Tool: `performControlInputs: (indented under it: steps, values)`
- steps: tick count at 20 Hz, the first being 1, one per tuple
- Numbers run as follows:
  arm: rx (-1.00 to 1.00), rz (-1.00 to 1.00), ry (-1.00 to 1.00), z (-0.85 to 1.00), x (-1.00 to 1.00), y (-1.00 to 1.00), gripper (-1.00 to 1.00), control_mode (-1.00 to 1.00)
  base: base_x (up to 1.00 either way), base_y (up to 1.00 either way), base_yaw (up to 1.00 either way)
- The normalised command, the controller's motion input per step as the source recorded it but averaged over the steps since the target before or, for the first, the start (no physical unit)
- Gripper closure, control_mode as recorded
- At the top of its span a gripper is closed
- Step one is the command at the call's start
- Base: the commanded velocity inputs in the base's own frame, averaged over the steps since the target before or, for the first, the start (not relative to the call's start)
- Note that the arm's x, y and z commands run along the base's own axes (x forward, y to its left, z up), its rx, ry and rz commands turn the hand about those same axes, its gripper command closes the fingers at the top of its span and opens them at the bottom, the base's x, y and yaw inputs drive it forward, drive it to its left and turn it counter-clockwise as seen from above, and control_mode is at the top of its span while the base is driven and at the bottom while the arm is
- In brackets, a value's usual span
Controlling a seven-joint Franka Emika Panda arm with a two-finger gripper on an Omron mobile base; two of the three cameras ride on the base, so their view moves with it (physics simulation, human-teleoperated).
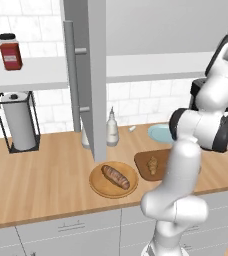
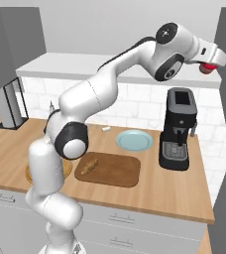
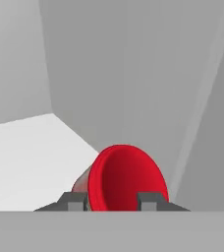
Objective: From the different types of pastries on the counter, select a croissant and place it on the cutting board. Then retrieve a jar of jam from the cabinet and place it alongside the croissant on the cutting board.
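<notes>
Reaching way up into the cabinet [image 2: 224, 64], the arm has its gripper [image 3: 115, 199] right on the jar of jam [image 3: 124, 177]. In the hand view the two dark fingertips [image 3: 77, 201] sit on either side of the jar's red top, pressed up against it, so the jaws look clamped on the jar. The jar is tipped toward the camera, pale body behind the red lid, resting on the white shelf [image 3: 25, 157] near the grey back corner.

From the right base view you can just see a bit of red, the jar, poking out at the end of the hand, up against the grey cabinet side.

Down on the counter [image 2: 6, 158] the croissant [image 2: 88, 166] is already lying on the cutting board [image 2: 115, 171], toward its left end. Same thing from the left base view: croissant on the dark board, partly hidden by the arm. The long brown loaf [image 1: 115, 177] sits on the round wooden plate [image 1: 98, 185] just beside the board. The light-blue plate [image 2: 134, 140] is behind the board, and the coffee machine [image 2: 177, 129] stands to its right. The taller black-lidded jar [image 1: 9, 51] is up on the shelf at the far left.
</notes>
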Motion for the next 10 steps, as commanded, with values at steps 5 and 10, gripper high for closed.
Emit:
performControlInputs:
  steps: [5, 10]
  values:
    - [-0.11, 0.00, -0.15, 0.04, -1.00, 0.69, 1.00, -1.00, 0.00, 0.00, 0.00]
    - [-0.18, 0.04, -0.03, -0.14, -1.00, 0.92, 1.00, -1.00, 0.00, 0.00, 0.00]
